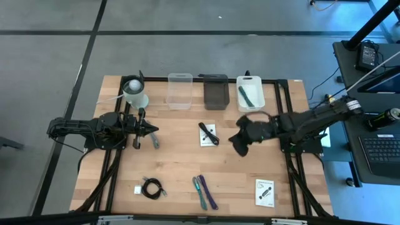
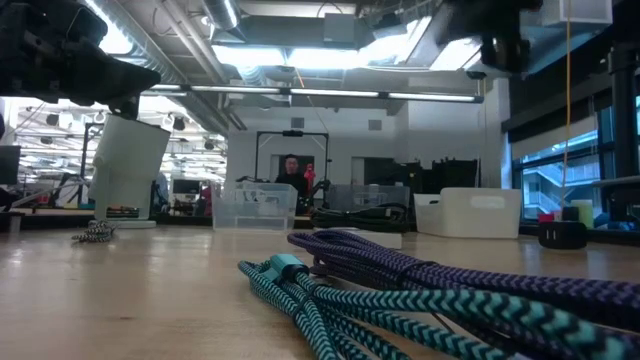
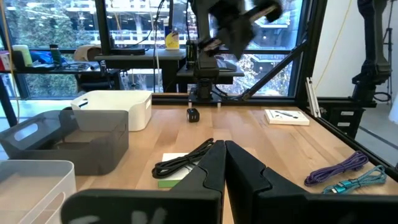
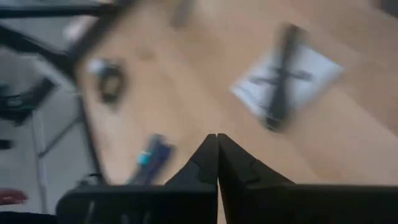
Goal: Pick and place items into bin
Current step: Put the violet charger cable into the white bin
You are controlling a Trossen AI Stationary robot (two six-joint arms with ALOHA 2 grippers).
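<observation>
Nearest the front edge of the plank table, at about 6 o'clock, two braided cables, teal and purple, are seen lying side by side; what were taken for pens are shown by the low view to be woven cords. A black coiled cable with a tiny white block beside it lies toward 7 o'clock, and a white card bearing a dark part toward 5 o'clock.

At centre, a second white card carrying a black cable is left unpicked. The right gripper is held above the table just toward 3 o'clock of it, fingers pressed together and empty; a reach for the front braided cables is judged to be in hand, calling for the fingers to be opened and lowered. The left gripper is parked at 9 o'clock, fingers closed on nothing, a grey braided cable lying near it.

At 12 o'clock three bins are ranged: clear, smoky and white, the last already holding a teal item.
</observation>
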